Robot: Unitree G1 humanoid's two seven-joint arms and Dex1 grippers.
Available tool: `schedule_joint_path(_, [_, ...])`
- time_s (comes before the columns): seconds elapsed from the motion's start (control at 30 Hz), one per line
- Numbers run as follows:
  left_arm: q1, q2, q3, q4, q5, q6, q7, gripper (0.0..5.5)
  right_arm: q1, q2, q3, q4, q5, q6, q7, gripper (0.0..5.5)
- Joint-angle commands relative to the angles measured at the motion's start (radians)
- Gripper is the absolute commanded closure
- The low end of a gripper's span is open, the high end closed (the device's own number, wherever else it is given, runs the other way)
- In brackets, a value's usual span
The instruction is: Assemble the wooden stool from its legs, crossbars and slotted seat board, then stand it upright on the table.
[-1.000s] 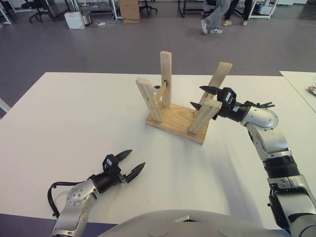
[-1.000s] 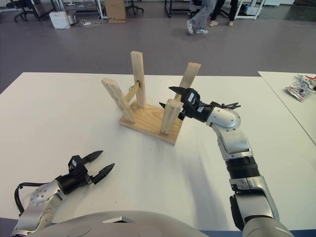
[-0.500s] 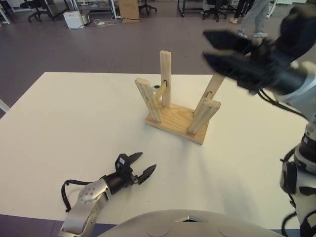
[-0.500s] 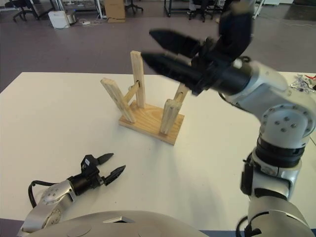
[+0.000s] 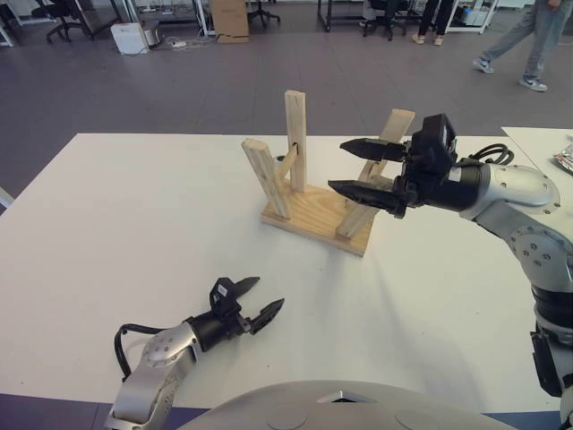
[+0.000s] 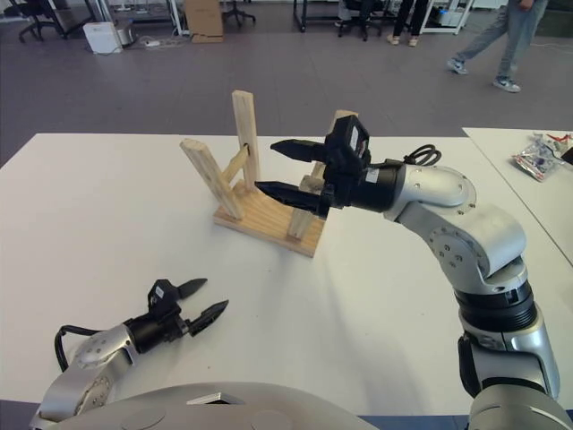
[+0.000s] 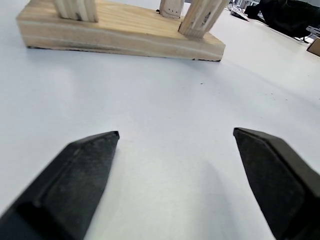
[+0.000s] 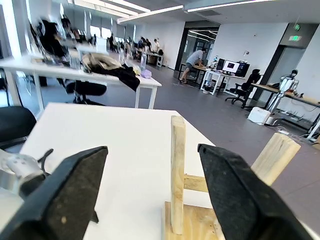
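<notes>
- White tabletop (image 5: 107, 224) spreads wide, with the grey floor (image 5: 179, 81) of an open hall beyond it.
- Nearest the front edge, the left tool (image 5: 267, 292) rests low over the tabletop. Its two fingers (image 7: 85, 165) are apart and hold nothing, and it is well apart from the stool.
- In the middle of the tabletop the stool (image 5: 313, 193) sits upside down. The seat board (image 5: 309, 219) lies flat on the surface and the legs (image 5: 295, 134) point up. A crossbar (image 5: 288, 167) joins the two legs on the left.
- At the right-hand pair of legs hovers the right tool (image 5: 337, 165). Its fingers (image 8: 65, 200) are spread wide and clamped on nothing. The lower finger crosses in front of the near right leg (image 5: 351, 218).
- The build looks close to done, so the step in hand is probably taking hold in order to turn the stool over.
- The next move calls for a firm close on a leg or the board edge. The stool then has to be tipped without working the legs loose from their slots, and the left tool would likely have to come in to steady it.
- A crossbar between the right legs cannot be made out behind the right tool.
- Whether the lower finger touches the leg cannot be told, nor how deep the legs sit in the board.
</notes>
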Motion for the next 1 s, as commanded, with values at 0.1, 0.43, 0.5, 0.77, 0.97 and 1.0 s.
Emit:
schedule_joint_path(0.1, [-0.294, 0.161, 0.379, 0.143, -0.184, -0.030, -0.066, 1.27, -0.258, 0.134, -0.302, 0.311, 0.400, 0.074, -0.225, 2.13])
schedule_joint_path(0.43, [-0.809, 0.177, 0.297, 0.759, 0.092, -0.192, -0.026, 1.96, -0.007, 0.170, -0.286, 0.782, -0.335, -0.435, -0.453, 3.28])
schedule_joint_path(0.5, [-0.899, 0.172, 0.229, 0.924, 0.189, -0.243, -0.019, 2.32, 0.045, 0.203, -0.152, 0.829, -0.504, -0.456, -0.474, 3.69])
schedule_joint_path(0.77, [-1.053, 0.046, 0.099, 1.308, 0.350, -0.410, -0.064, 3.98, 0.007, 0.334, 0.146, 1.060, -0.875, -0.540, -0.434, 5.45])
schedule_joint_path(0.97, [-1.061, -0.040, 0.104, 1.318, 0.328, -0.478, -0.102, 5.20, -0.132, 0.399, 0.139, 1.291, -0.914, -0.659, -0.366, 5.50])
schedule_joint_path(1.0, [-1.053, -0.055, 0.112, 1.309, 0.319, -0.482, -0.101, 5.38, -0.150, 0.406, 0.132, 1.324, -0.915, -0.676, -0.362, 5.50])
